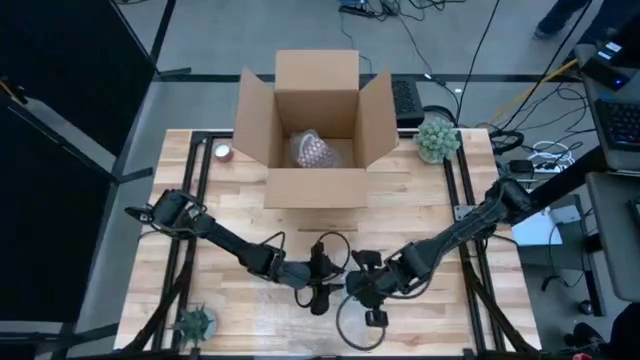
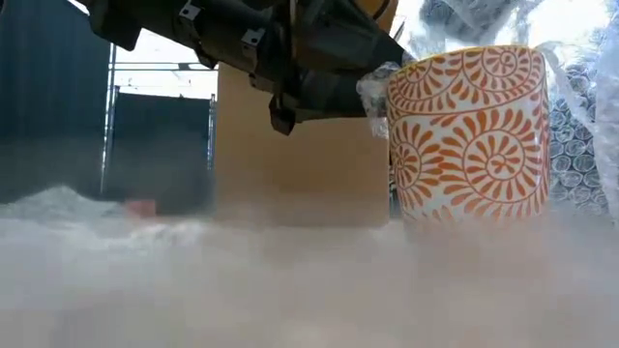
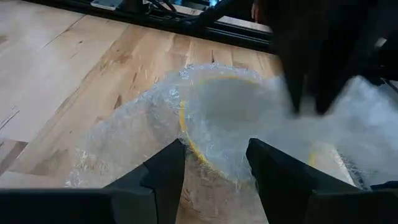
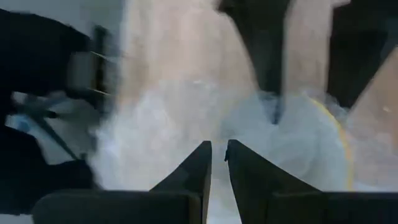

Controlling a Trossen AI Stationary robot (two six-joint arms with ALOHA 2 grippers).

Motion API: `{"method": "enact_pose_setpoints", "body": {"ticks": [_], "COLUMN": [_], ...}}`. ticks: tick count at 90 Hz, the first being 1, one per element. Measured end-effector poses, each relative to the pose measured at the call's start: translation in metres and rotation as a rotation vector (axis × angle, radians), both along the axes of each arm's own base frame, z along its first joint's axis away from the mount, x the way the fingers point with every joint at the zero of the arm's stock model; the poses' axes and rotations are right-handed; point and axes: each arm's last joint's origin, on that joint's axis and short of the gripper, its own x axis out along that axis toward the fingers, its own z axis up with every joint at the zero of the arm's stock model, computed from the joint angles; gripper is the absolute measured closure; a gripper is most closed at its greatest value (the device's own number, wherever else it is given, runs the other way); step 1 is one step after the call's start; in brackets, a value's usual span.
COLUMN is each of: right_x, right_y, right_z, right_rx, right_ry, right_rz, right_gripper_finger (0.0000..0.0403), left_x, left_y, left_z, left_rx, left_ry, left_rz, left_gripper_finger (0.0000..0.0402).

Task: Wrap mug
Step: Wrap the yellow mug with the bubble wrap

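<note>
Right now both arms are bunched together at the near middle of the wooden surface (image 1: 240, 210), working over a sheet of bubble wrap (image 3: 130, 130). The mug (image 2: 469, 130), white with an orange swirl pattern, stands upright on that sheet, and in the low view the clear wrap rises up behind it and along its side.

The left tool (image 3: 214, 165) hovers just above the mug's rim, its two dark fingers (image 3: 165, 174) spread apart with wrap and the yellow-orange rim showing between them, gripping nothing. The right tool (image 4: 218, 155) sits just beside it from the other side; its fingers are drawn nearly together, only a thin slit between them, and whether they pinch a fold of wrap I cannot tell. In the high view the right tool (image 1: 362, 285) and the left tool (image 1: 322, 283) are just beside each other.

At the far middle of the surface an open cardboard box (image 1: 315, 130) holds a bundle of bubble wrap. A small green plant (image 1: 437, 139) stands just beside the box, and another spiky plant (image 1: 193, 322) sits at the near left corner.
</note>
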Motion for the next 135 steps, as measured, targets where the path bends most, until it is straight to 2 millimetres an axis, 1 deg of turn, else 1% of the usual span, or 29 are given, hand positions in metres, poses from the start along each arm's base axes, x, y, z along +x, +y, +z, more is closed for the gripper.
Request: {"method": "enact_pose_setpoints", "body": {"ticks": [9, 17, 29, 35, 44, 51, 61, 65, 73, 79, 88, 97, 106, 116, 124, 135], "right_x": [0.008, 0.016, 0.028, 0.03, 0.031, 0.029, 0.024, 0.019, 0.011, 0.002, -0.014, -0.031, -0.046, -0.055, -0.054, -0.048], "right_y": [-0.011, -0.016, -0.017, -0.016, -0.015, -0.016, -0.018, -0.019, -0.021, -0.024, -0.028, -0.031, -0.036, -0.041, -0.041, -0.038], "right_z": [-0.016, -0.031, -0.05, -0.058, -0.062, -0.057, -0.04, -0.031, -0.005, 0.011, 0.029, 0.043, 0.047, 0.047, 0.04, 0.026], "right_rx": [-0.052, -0.075, -0.084, -0.093, -0.089, -0.079, -0.057, -0.052, -0.024, -0.007, 0.025, 0.032, -0.053, -0.174, -0.233, -0.184], "right_ry": [0.063, 0.099, 0.119, 0.136, 0.148, 0.139, 0.111, 0.099, 0.039, 0.027, 0.037, 0.068, 0.103, 0.103, 0.064, 0.022], "right_rz": [-0.039, -0.047, -0.047, -0.044, -0.034, -0.04, -0.043, -0.04, -0.041, -0.058, -0.111, -0.176, -0.284, -0.397, -0.424, -0.399], "right_gripper_finger": [0.0362, 0.0362, 0.0362, 0.0362, 0.0362, 0.0362, 0.0362, 0.0362, 0.0362, 0.0362, 0.0362, 0.0362, 0.0351, 0.0321, 0.0289, 0.0253], "left_x": [0.0, 0.0, 0.001, 0.001, 0.0, 0.0, 0.0, 0.0, 0.0, 0.0, 0.0, 0.0, 0.0, 0.0, 0.0, 0.0], "left_y": [0.0, 0.0, 0.001, 0.001, 0.001, 0.001, 0.001, 0.0, -0.001, -0.001, 0.0, 0.0, 0.0, 0.0, 0.0, 0.0], "left_z": [0.0, 0.0, 0.001, 0.001, 0.001, 0.001, 0.001, 0.001, 0.0, 0.0, 0.0, 0.0, 0.0, 0.0, 0.001, 0.001], "left_rx": [-0.001, -0.002, -0.002, -0.001, 0.0, 0.0, 0.001, 0.001, 0.0, 0.0, -0.001, 0.0, 0.0, -0.001, -0.001, -0.001], "left_ry": [0.0, -0.001, -0.006, -0.006, -0.006, -0.006, -0.003, 0.0, 0.002, 0.002, 0.002, 0.003, 0.002, 0.001, 0.0, -0.001], "left_rz": [0.001, 0.006, 0.013, 0.015, 0.014, 0.013, 0.008, 0.001, -0.006, -0.006, -0.004, -0.004, -0.004, -0.003, -0.003, -0.002], "left_gripper_finger": [0.0238, 0.0238, 0.0238, 0.0238, 0.0238, 0.0238, 0.0238, 0.0238, 0.0238, 0.0238, 0.0238, 0.0238, 0.0238, 0.0238, 0.0238, 0.0238]}}
